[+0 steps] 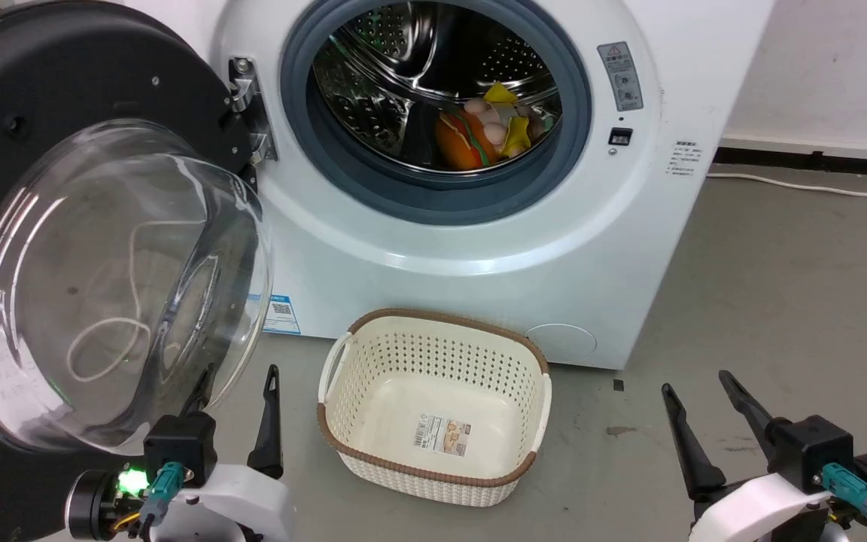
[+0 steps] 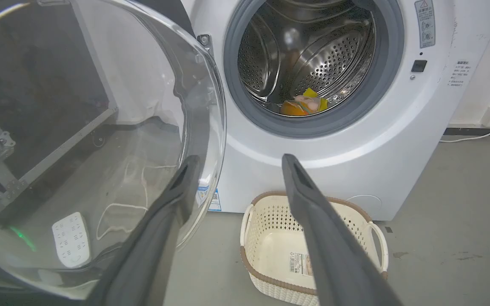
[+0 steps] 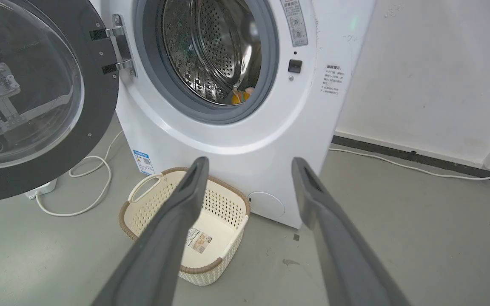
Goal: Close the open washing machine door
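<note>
The washing machine door (image 1: 65,98) stands swung wide open at the left, glossy black with a bulging clear glass bowl (image 1: 110,286) and a metal hinge (image 1: 249,109) at its right edge. The same door (image 2: 83,140) takes up the left of the left wrist view, and in the right wrist view the door (image 3: 100,106) sits at the upper left. My left gripper (image 1: 239,374) is open just below the bowl's lower rim, its left fingertip close to the glass. My right gripper (image 1: 697,380) is open at the lower right, far from the door. Both hold nothing.
The white washing machine (image 1: 479,286) has a grey-ringed steel drum opening (image 1: 433,98) with colourful toys (image 1: 490,132) inside. An empty cream basket (image 1: 433,452) sits on the grey floor in front. A white cable (image 3: 92,187) and a power strip (image 2: 71,240) lie behind the door.
</note>
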Tool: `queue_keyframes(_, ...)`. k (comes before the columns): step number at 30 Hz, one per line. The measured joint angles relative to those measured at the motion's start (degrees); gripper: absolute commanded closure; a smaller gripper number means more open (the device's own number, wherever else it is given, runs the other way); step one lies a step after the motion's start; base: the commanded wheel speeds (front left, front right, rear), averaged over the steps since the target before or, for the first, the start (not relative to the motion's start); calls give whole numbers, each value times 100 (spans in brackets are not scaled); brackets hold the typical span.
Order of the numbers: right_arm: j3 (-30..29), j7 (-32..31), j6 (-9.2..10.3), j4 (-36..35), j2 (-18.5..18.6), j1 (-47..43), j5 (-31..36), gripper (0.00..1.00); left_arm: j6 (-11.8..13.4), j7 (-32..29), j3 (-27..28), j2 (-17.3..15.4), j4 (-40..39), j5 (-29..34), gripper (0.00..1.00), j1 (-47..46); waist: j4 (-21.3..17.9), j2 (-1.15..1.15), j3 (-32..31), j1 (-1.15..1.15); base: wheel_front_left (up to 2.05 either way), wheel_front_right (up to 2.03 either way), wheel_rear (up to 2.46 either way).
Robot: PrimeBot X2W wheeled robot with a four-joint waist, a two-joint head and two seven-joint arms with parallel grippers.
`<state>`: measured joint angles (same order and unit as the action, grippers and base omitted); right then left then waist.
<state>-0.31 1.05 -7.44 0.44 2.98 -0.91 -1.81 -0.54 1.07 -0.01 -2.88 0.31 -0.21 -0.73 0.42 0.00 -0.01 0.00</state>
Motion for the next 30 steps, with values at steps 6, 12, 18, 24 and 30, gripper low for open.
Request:
queue_keyframes(6, 5, 68, 0, -1, 0, -4, -41, 0, -22, 59, 20, 0, 1, -40, 0, 1, 90, 0, -7, 0, 0, 0, 0)
queue_keyframes(12, 47, 147, 0, -3, 1, -15, -93, 0, -64, 143, 42, 0, 2, -43, 0, 1, 256, 0, -15, 0, 0, 0, 0)
queue_keyframes(18, 102, 219, 0, -3, 1, -51, -133, 0, -92, 210, 66, -1, 10, -49, 0, 3, 493, 0, -25, 0, 0, 0, 0)
queue_keyframes(24, 179, 289, 0, 4, 1, -65, -190, 0, -122, 274, 110, -2, 9, -59, 0, 17, 761, 0, -36, 0, 0, 0, 0)
queue_keyframes(30, 361, 361, 0, 81, 1, -54, -191, 0, -122, 355, 226, -3, -45, -138, 0, 96, 951, 0, -1, 0, 0, 0, 0)
